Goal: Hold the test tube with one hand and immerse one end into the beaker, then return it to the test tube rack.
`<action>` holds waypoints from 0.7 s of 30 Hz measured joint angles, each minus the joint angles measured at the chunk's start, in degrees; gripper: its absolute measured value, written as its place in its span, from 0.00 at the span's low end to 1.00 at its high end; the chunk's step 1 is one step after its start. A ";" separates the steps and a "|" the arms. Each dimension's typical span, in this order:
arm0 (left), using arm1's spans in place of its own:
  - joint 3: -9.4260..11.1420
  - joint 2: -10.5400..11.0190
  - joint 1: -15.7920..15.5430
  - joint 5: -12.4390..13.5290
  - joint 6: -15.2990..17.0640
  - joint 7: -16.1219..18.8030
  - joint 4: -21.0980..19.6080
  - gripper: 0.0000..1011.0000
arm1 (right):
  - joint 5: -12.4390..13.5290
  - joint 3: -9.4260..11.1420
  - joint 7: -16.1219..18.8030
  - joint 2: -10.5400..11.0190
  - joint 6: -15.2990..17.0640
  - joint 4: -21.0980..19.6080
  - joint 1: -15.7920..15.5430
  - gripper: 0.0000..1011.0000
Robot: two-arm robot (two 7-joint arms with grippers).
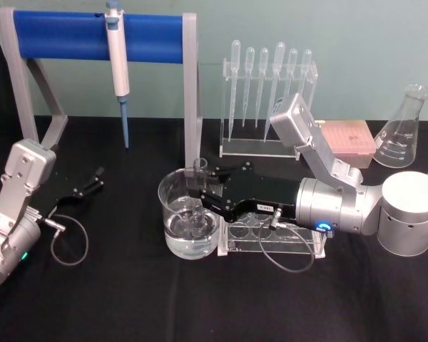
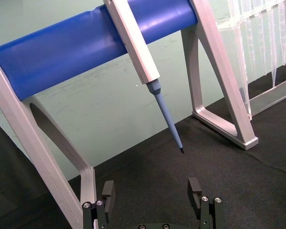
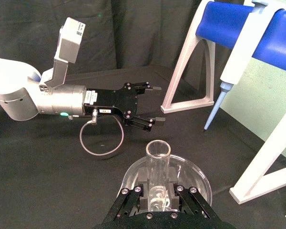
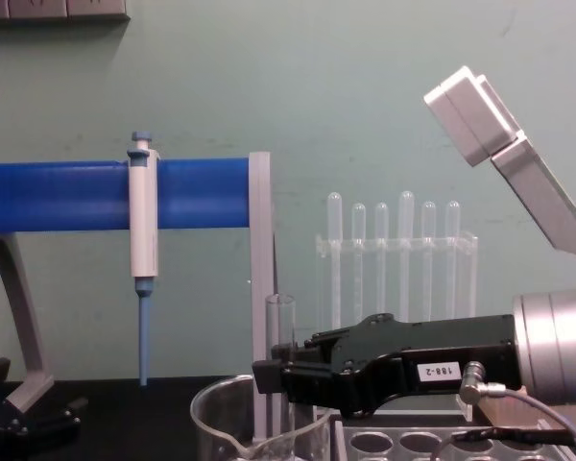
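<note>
**Right pincer gripped the test tube, its end down in the beaker**

Right pincer [image 3: 158,192] was clamped on the test tube [image 3: 158,160]. The tube stood upright, with its open rim above the fingers and its rounded end down inside the beaker [image 1: 167,214]. Clear liquid lay in the lower part of the beaker, and the tube's bottom appeared to reach into it. I judged the grasp done and the dip done or nearly so.

The test tube rack [image 1: 299,247] sat on the black tabletop [image 1: 128,299] just beside the beaker at its 3 o'clock, partly under the right arm. The holes that showed held nothing.

By my reading, three moves were left: lift the tube clear of the beaker's rim, carry it toward 3 o'clock, and lower it into a hole.

The left pincer [image 1: 95,180] lay idle at the beaker's 9 o'clock, well apart, with its fingers spread and holding nothing.
</note>
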 joint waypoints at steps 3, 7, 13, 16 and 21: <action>0.00 0.00 0.00 0.00 0.00 0.00 0.00 0.99 | 0.00 0.00 0.00 0.00 0.00 0.00 0.00 0.24; 0.00 0.00 0.00 0.00 0.00 0.00 0.00 0.99 | 0.00 0.00 0.00 0.00 0.00 0.00 0.00 0.24; 0.00 0.00 0.00 0.00 0.00 0.00 0.00 0.99 | 0.00 0.00 0.00 0.00 0.00 0.00 0.00 0.24; 0.00 0.00 0.00 0.00 0.00 0.00 0.00 0.99 | 0.00 0.00 0.00 0.00 0.00 -0.01 0.00 0.24; 0.00 0.00 0.00 0.00 0.00 0.00 0.00 0.99 | 0.00 0.00 0.00 0.00 0.00 0.00 0.00 0.24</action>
